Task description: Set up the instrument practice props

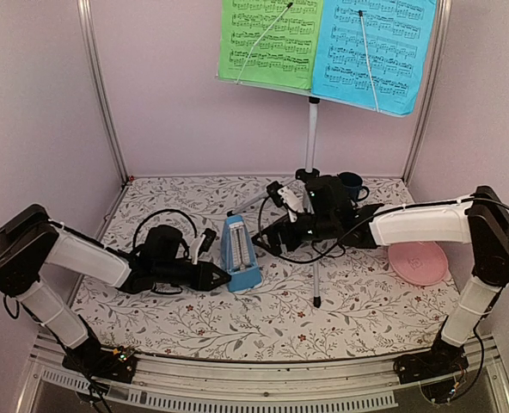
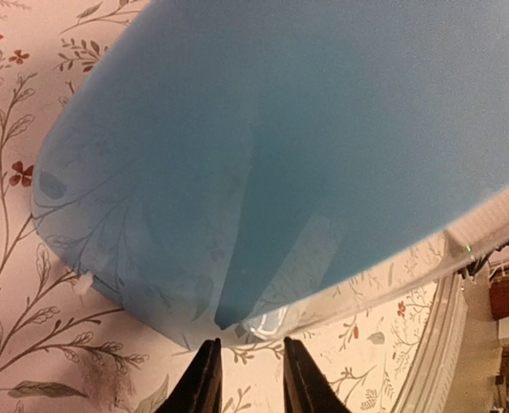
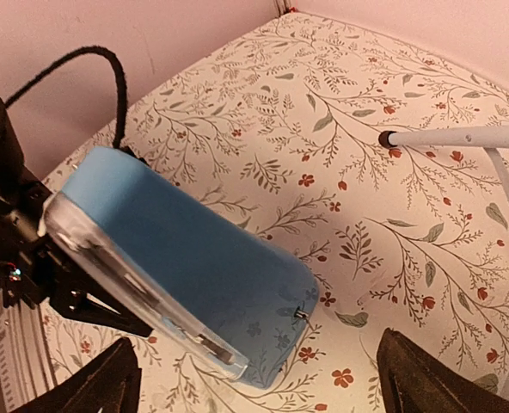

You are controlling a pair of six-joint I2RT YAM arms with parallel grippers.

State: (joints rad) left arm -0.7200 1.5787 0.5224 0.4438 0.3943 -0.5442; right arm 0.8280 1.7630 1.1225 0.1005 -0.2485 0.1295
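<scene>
Now: left gripper (image 2: pixel 249 357) jaws stand only a little apart. The patterned tablecloth (image 2: pixel 31 284) shows in the gap and nothing is pinched. The tips sit just short of the lower edge of the metronome (image 2: pixel 280 155); the wrist view does not show whether they touch it. Top view: this gripper lies low over the cloth on the metronome's left side, tips at its base.

Right gripper (image 3: pixel 263 383) jaws are spread wide and empty. One finger shows at each lower corner of its wrist view, with the metronome ahead of them and apart from both. Top view: the gripper hangs to the right and rear of the metronome, near it but not touching.

Metronome: blue pyramid, upright on its base on the cloth, pale front face toward the near edge, between the two grippers.

Music stand (image 1: pixel 310 138): behind and to the right of the metronome, pole upright. One tripod leg runs forward to the metronome's right; another reaches out behind it. The desk on top tilts back. It carries the green sheet (image 1: pixel 267 39) on the side nearer the metronome and the blue sheet (image 1: pixel 375 47) beside it, edge to edge. A thin wire arm lies across each sheet.

Mug (image 1: pixel 352 183): right and rear of the metronome, just beside the foot of the stand, partly hidden by the right arm.

Plate (image 1: pixel 418 261): pink, flat on the cloth, well to the metronome's right, beyond the stand's front leg.
</scene>
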